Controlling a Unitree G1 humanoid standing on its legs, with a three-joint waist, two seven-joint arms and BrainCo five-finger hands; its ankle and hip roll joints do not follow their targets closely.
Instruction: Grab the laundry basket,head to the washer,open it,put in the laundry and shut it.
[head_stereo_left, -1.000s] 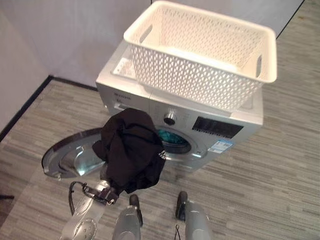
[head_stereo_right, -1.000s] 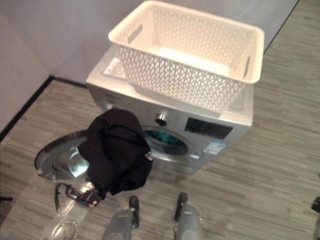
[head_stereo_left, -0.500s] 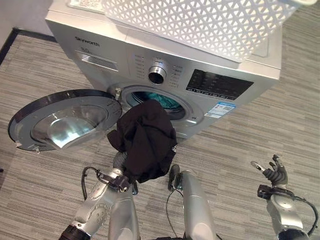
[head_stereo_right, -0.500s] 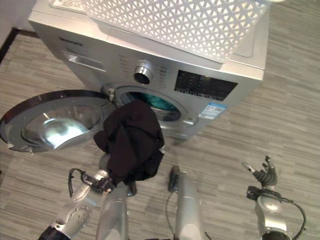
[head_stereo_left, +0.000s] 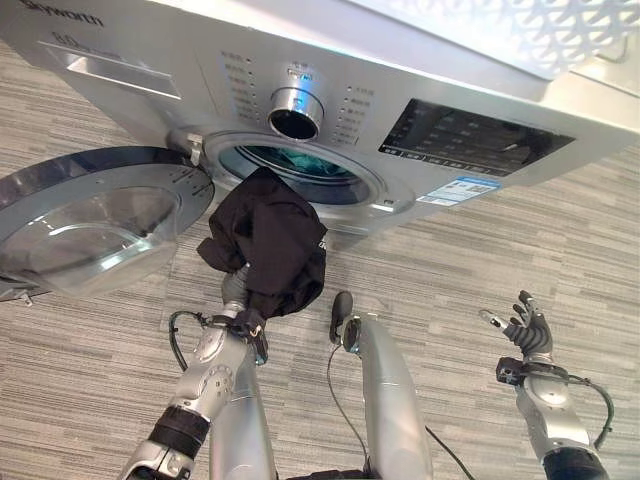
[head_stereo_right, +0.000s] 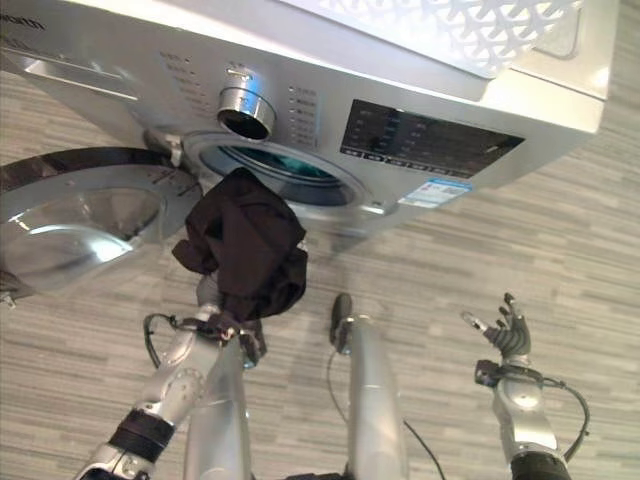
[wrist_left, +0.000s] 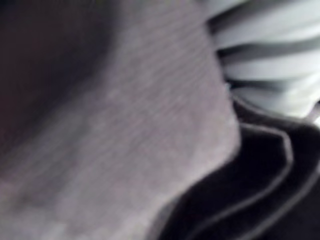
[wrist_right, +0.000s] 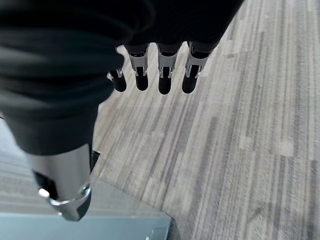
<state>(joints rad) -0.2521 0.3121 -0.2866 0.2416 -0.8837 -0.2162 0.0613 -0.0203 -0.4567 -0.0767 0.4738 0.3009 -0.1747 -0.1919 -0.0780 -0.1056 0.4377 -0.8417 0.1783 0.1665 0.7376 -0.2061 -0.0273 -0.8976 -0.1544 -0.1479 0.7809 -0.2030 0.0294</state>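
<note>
Black garment (head_stereo_left: 266, 243) bunched over left hand (head_stereo_left: 233, 292), fingers hidden under the cloth so can't tell grip; it hangs just at 6 o'clock of the washer (head_stereo_left: 150, 60) opening. Door (head_stereo_left: 85, 222) swung wide at 9 o'clock. Basket (head_stereo_left: 560, 35) sits on top. Right hand (head_stereo_left: 527, 328) released, fingers spread, at 4 o'clock.

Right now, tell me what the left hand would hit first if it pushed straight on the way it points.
Probably the washer's open drum mouth: the left hand, wrapped in the black garment, points up at it. Depth is unclear.
</note>
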